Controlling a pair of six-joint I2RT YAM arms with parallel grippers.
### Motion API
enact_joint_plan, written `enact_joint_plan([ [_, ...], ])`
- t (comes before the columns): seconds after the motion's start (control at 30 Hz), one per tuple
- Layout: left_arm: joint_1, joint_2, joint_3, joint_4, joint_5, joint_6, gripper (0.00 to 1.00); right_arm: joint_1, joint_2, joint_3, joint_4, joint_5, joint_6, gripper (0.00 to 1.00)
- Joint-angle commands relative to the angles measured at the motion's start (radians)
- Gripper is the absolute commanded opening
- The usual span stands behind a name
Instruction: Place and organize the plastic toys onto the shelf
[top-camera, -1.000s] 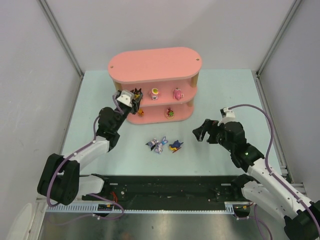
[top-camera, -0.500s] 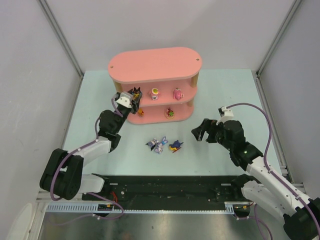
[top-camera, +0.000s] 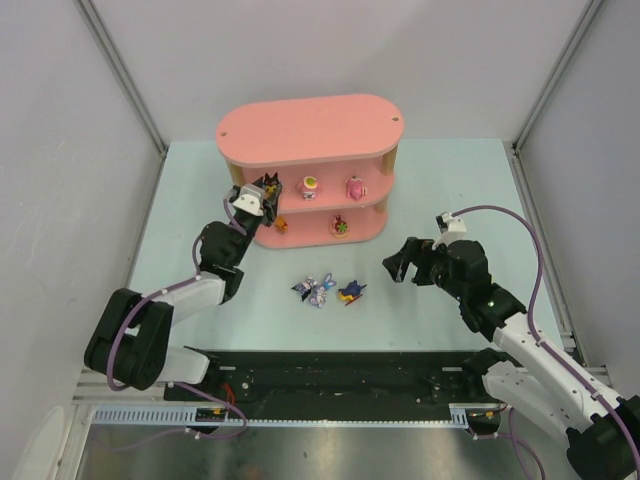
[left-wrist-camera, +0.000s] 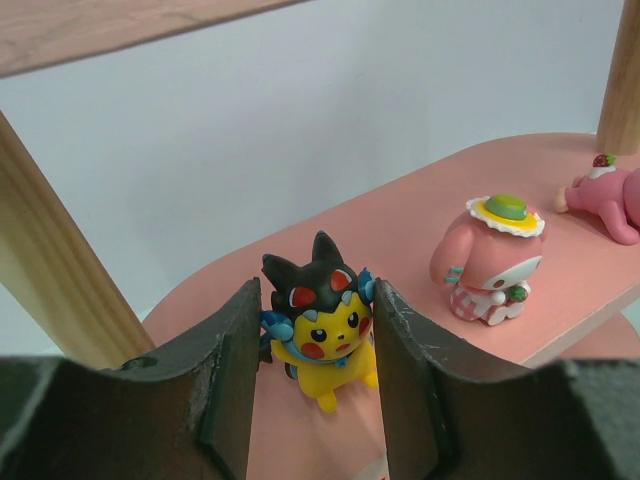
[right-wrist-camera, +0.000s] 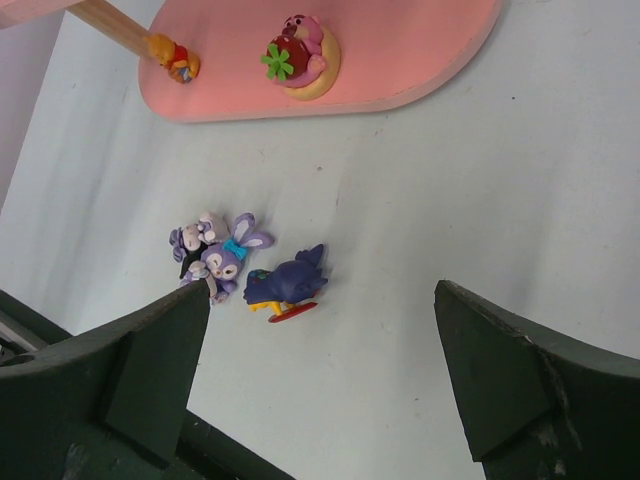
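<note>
Figurine (left-wrist-camera: 322, 335) sits pinched between fingers (left-wrist-camera: 232, 370) of left end effector (left-wrist-camera: 315, 292).

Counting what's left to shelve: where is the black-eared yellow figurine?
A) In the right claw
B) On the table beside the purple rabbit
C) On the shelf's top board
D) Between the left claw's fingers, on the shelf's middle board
D: the black-eared yellow figurine stands on the shelf board with the left claw closed on it.
</note>
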Motion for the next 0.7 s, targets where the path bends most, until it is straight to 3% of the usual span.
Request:
enact_joint_plan([
  [0.0,0.008,0.010,-0.013,0.116,-0.028,0.039,0.02,-0.005,0.005,0.045,0.028,-0.012,-0.016,1.00],
  [0.47,0.007,0.013,-0.042,0.145,-0.027,0.012,0.23,-0.008,0.012,0.047,0.030,-0.020,-0.024,1.00],
  [0.53,0.008,0.012,-0.047,0.148,-0.027,0.007,0.33,-0.009,0.011,0.047,0.029,-0.018,-0.026,1.00],
  [0.67,0.008,0.012,-0.047,0.151,-0.027,0.004,0.44,-0.009,0.011,0.045,0.027,-0.020,-0.027,1.00],
])
